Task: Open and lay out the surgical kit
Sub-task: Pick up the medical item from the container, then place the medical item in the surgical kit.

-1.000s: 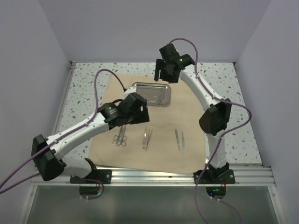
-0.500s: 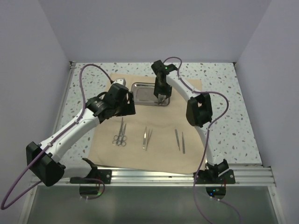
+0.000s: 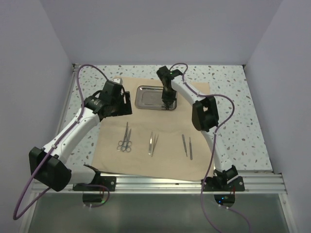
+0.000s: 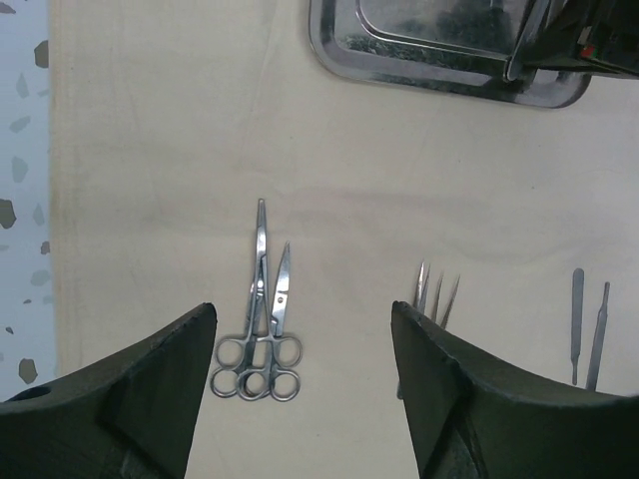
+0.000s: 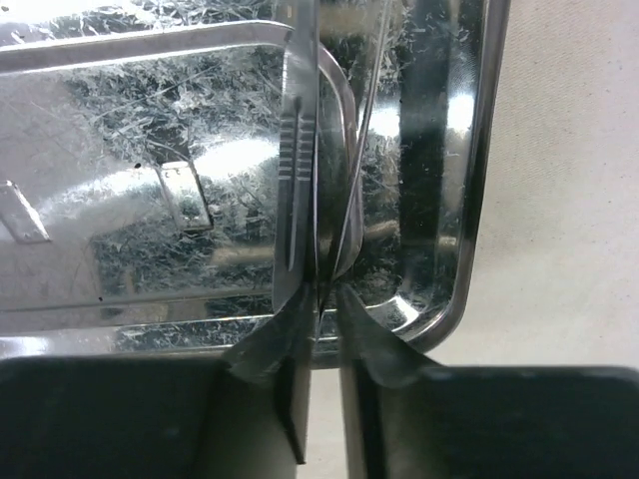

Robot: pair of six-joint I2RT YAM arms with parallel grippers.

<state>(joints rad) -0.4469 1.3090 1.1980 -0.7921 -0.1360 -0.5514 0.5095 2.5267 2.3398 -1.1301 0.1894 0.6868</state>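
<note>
The surgical kit's tan cloth point(image 3: 165, 162) lies spread flat. On it rest a pair of ring-handled scissors and forceps point(image 3: 125, 141) point(image 4: 258, 329), tweezers point(image 3: 153, 144) point(image 4: 434, 294) and two thin handles point(image 3: 187, 145) point(image 4: 589, 319). The steel tray point(image 3: 146, 97) point(image 5: 479, 150) sits at the cloth's far side. My right gripper point(image 3: 167, 100) point(image 5: 324, 294) is down in the tray's right end, shut on a thin ribbed silver instrument point(image 5: 298, 150). My left gripper point(image 3: 120, 103) point(image 4: 302, 314) hangs open above the cloth's left part, holding nothing.
Speckled tabletop point(image 3: 243, 121) surrounds the cloth. White walls close in the left, back and right. A metal rail point(image 3: 160, 182) with both arm bases runs along the near edge.
The right gripper dropped into the tray's right end and closed on the thin instrument. The left arm drew back to the left, away from the tray's front.
</note>
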